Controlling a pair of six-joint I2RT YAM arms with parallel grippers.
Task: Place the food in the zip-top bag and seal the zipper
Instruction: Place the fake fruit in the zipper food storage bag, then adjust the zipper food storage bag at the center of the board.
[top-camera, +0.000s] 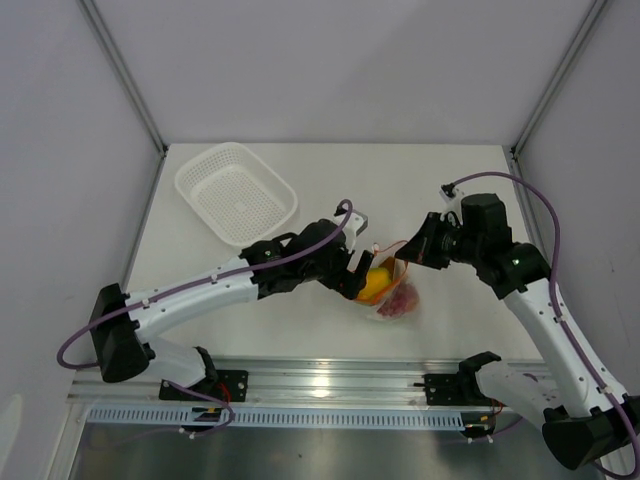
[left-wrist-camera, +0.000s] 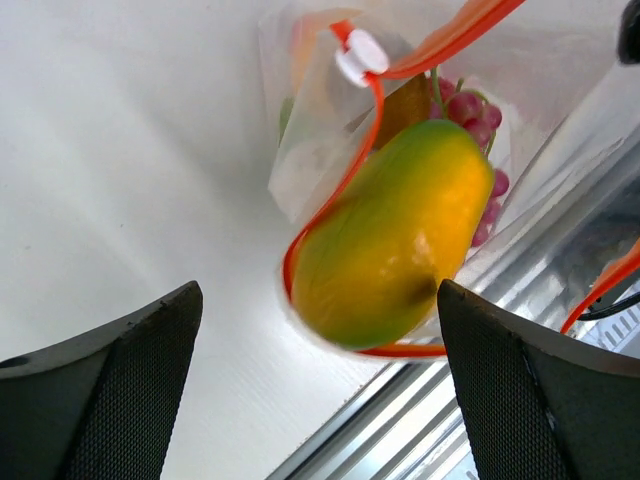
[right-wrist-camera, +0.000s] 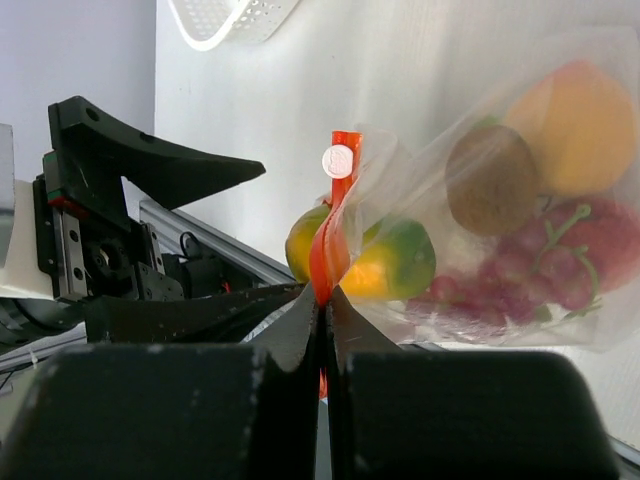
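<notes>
The limp clear plastic zip-top bag is judged best held by its stiffer red-orange zipper strip, which is pinched in the closed right hand; the left hand is spread wide and empty, with the smooth yellow-green mango just ahead.

Clear zip-top bag, mouth open, yellow-green mango at its red-orange zipper rim, red grapes inside

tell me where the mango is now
Left wrist view: the mango is at the mouth of the bag, ahead of the open left claw, grapes behind it.
</notes>
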